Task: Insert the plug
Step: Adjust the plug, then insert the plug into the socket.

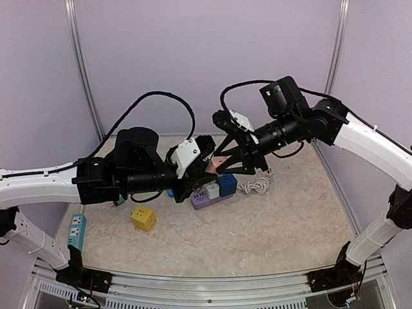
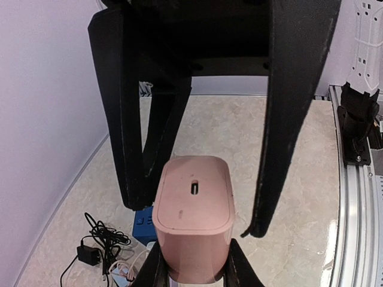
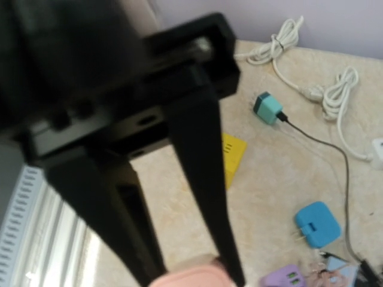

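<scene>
L arm (image 1: 38, 183): comes in low from the left edge, forearm roughly level, wrist aimed at mid-table. L gripper (image 2: 192, 272) is clenched on the base of the pink plug (image 2: 192, 209), which is held clear above the table (image 1: 270, 238), slot face turned toward the R arm.

R arm (image 1: 373, 145): upper link rises from the near-right base, forearm slopes up-left, wrist tips down-left to meet the L one. R gripper (image 2: 194, 218) is released. Its long black fingers (image 2: 287, 119) stand either side of the plug's free end, w/ a thin gap showing on one side. Contact on the other side: can't tell.

Plug hangs over mid-table, above the purple strip (image 1: 205, 199). Blue adapter (image 1: 226, 185) sits just beside the strip, white cable coil (image 1: 257, 187) a bit further right. Yellow cube socket (image 1: 143, 219) is nearer and to the left, apart. Teal strip (image 1: 76, 232) lies at the near-left table edge.

Room: wide bare tabletop to the near right. Far side closed by the wall (image 1: 206, 51), w/ frame posts (image 1: 84, 71) at the far corners. Near edge: alu rail (image 1: 212, 283) carrying both bases.
</scene>
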You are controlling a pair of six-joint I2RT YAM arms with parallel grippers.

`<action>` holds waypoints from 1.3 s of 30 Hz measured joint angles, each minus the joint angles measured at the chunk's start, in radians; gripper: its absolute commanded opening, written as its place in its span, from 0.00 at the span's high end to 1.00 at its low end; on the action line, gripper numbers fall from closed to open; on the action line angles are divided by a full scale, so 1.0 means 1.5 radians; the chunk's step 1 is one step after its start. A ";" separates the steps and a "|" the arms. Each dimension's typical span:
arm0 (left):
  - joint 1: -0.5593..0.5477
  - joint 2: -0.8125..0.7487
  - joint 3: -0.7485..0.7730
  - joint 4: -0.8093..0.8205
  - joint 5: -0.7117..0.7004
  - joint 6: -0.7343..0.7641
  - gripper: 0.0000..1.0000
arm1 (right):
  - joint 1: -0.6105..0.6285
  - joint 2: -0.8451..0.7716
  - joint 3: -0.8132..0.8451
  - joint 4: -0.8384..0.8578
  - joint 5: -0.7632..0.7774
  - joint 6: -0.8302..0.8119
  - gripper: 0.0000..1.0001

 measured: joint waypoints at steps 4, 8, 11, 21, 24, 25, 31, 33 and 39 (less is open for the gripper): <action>0.003 0.003 0.000 -0.002 0.005 -0.001 1.00 | 0.000 0.011 0.000 -0.001 0.007 0.000 0.85; 0.009 0.004 0.000 -0.014 0.038 -0.007 0.82 | 0.003 0.013 0.000 -0.011 0.001 -0.028 1.00; 0.018 0.005 0.000 -0.014 0.051 -0.013 0.17 | 0.003 0.013 -0.002 -0.011 0.002 -0.029 1.00; 0.104 0.072 0.001 -0.040 -0.003 -0.067 0.15 | -0.051 0.027 -0.047 0.011 0.139 0.066 1.00; 0.116 0.111 0.001 -0.061 -0.027 -0.083 0.15 | -0.091 0.047 -0.047 0.030 0.175 0.100 1.00; 0.119 0.130 0.001 -0.071 -0.036 -0.090 0.14 | -0.102 0.054 -0.047 0.036 0.187 0.110 1.00; 0.127 0.242 0.001 -0.120 -0.071 -0.103 0.11 | -0.192 0.120 -0.036 0.085 0.218 0.181 1.00; 0.131 0.274 0.002 -0.127 -0.076 -0.102 0.11 | -0.217 0.146 -0.024 0.093 0.220 0.202 1.00; 0.154 0.337 0.002 -0.126 -0.082 -0.081 0.03 | -0.235 0.166 -0.018 0.102 0.216 0.229 1.00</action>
